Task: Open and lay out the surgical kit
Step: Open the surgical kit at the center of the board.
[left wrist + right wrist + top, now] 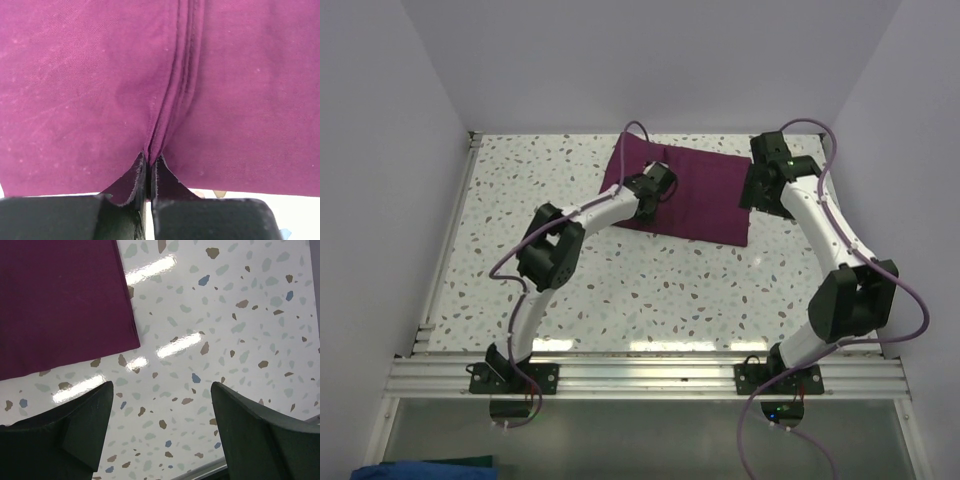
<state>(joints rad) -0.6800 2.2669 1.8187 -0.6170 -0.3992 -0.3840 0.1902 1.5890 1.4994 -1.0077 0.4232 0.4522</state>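
The surgical kit shows as a folded dark purple cloth wrap (pixel 705 200) lying at the back middle of the table. My left gripper (pixel 656 188) sits on its left part. In the left wrist view the wrap (pixel 80 90) fills the frame and the left gripper (pixel 150 159) is shut on a raised seam fold (pixel 170 105) of the cloth. My right gripper (pixel 758 190) hangs at the wrap's right edge. It stands open (pixel 161 390) over bare table, with the wrap's corner (pixel 60 300) to its upper left and nothing between its fingers.
The speckled terrazzo table (pixel 620 290) is walled by white panels on the left, back and right. A metal rail (pixel 650 375) runs along the near edge by the arm bases. A table edge strip (pixel 200 471) shows low in the right wrist view.
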